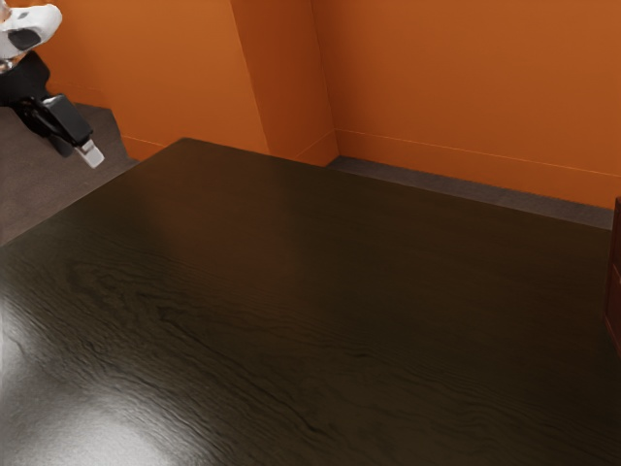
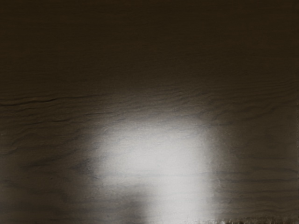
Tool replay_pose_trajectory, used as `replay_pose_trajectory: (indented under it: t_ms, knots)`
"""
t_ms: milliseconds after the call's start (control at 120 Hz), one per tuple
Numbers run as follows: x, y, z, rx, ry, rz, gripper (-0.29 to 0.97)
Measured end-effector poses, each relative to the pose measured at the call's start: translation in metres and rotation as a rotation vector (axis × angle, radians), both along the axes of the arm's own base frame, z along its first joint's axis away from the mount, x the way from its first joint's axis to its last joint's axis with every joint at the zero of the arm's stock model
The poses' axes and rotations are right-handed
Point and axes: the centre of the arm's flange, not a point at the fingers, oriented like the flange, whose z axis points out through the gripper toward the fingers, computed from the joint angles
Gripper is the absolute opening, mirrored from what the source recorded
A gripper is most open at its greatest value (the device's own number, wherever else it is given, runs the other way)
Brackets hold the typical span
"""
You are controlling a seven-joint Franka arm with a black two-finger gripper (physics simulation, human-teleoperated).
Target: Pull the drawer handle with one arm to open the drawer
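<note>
A robot arm (image 1: 29,68) hangs at the exterior view's upper left, near the far left corner of a dark, wood-grained surface (image 1: 291,291). Whether its jaws are spread or pressed together cannot be told. A sliver of dark red-brown drawer cabinet (image 1: 614,282) stands at the right edge, well apart from the arm. Orange walls (image 1: 466,68) rise behind.

Count: 1 counter (image 1: 291,291), 1 claw (image 1: 90,152) upper left of frame, 1 reddish-brown cabinet (image 1: 614,282), a sliver at right edge.
</note>
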Motion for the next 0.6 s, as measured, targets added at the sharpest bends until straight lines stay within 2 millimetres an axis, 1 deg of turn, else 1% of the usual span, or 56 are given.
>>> replay_pose_trajectory:
  t_ms: [25, 50, 75, 108, 133, 158, 192, 217, 242, 275, 308, 383, 417, 442, 467, 492, 558, 600]
  knots:
    - [0.010, -0.007, -0.007, 0.001, 0.014, -0.033, 0.68]
    - [0.022, -0.022, -0.014, 0.009, 0.029, -0.080, 0.68]
    - [0.036, -0.047, -0.018, 0.021, 0.041, -0.144, 0.68]
    - [0.053, -0.091, -0.020, 0.039, 0.050, -0.244, 0.68]
    - [0.062, -0.123, -0.021, 0.055, 0.054, -0.322, 0.68]
    - [0.068, -0.151, -0.022, 0.073, 0.059, -0.397, 0.68]
    - [0.072, -0.179, -0.023, 0.095, 0.064, -0.491, 0.68]
    - [0.073, -0.192, -0.023, 0.110, 0.065, -0.551, 0.68]
    - [0.074, -0.199, -0.023, 0.124, 0.065, -0.604, 0.68]
    - [0.072, -0.200, -0.023, 0.140, 0.065, -0.661, 0.68]
    - [0.069, -0.194, -0.021, 0.149, 0.067, -0.705, 0.68]
    - [0.063, -0.174, -0.020, 0.170, 0.070, -0.809, 0.68]
    - [0.062, -0.172, -0.020, 0.179, 0.070, -0.868, 0.68]
    - [0.061, -0.174, -0.020, 0.185, 0.068, -0.921, 0.68]
    - [0.062, -0.181, -0.019, 0.192, 0.063, -0.982, 0.68]
    - [0.059, -0.192, -0.014, 0.204, 0.050, -1.049, 0.68]
    - [0.041, -0.234, 0.011, 0.246, -0.008, -1.241, 0.68]
    - [0.032, -0.262, 0.018, 0.262, -0.032, -1.362, 0.68]
